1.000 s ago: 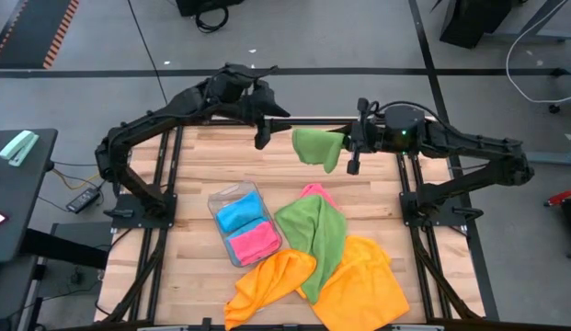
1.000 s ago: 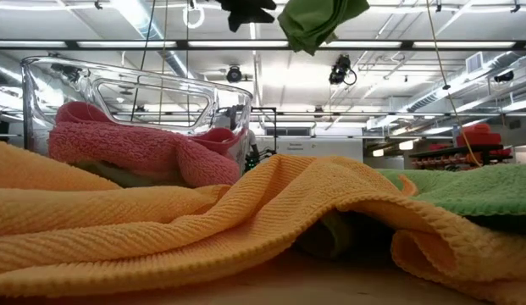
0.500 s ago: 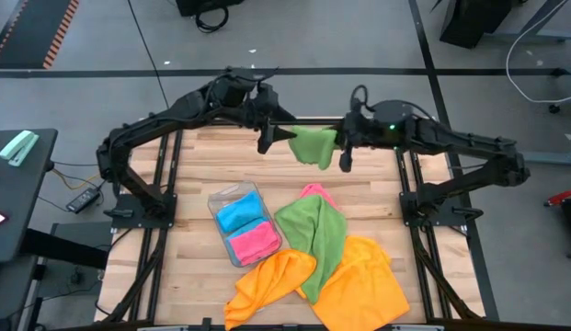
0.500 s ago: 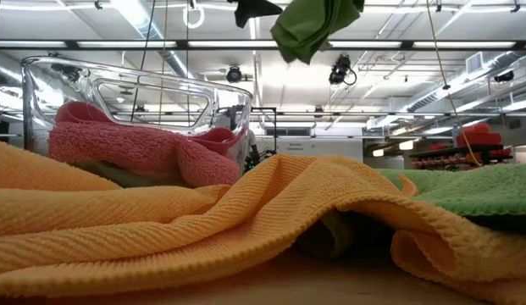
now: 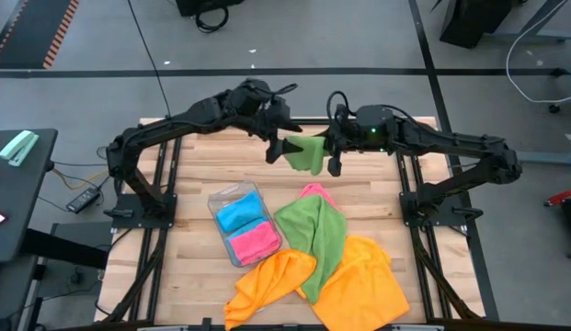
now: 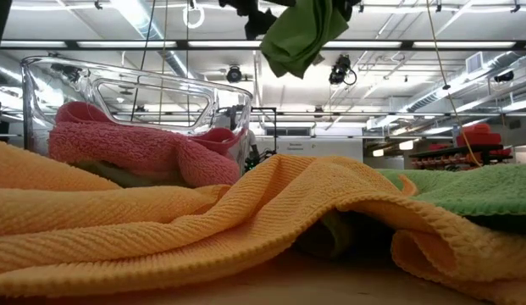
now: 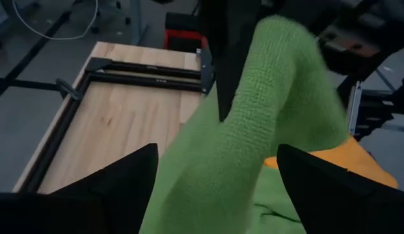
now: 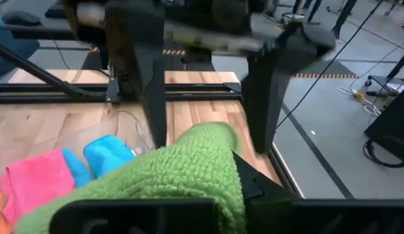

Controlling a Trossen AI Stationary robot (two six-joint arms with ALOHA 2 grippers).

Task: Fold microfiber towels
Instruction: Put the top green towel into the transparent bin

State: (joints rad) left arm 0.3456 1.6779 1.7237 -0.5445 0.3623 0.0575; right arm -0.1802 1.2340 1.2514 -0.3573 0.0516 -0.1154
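Left hand (image 7: 218, 179) spread wide, its dark fingers (image 7: 117, 185) either side of the hanging green towel (image 7: 254, 130); wooden worktop (image 7: 117, 123) beyond, orange towel (image 7: 358, 169) peeking past.

Bright, even overhead light throughout; long ceiling strip lamps (image 6: 246, 44) glare in the low view. Wrist views blur the nearby fuzzy green microfiber towel (image 7: 254, 130).

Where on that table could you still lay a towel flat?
Bare wood shows on the table along the far edge below the left gripper and the right gripper, which holds a green towel, and left of the clear tray. The near right is crowded with orange towels and another green towel.
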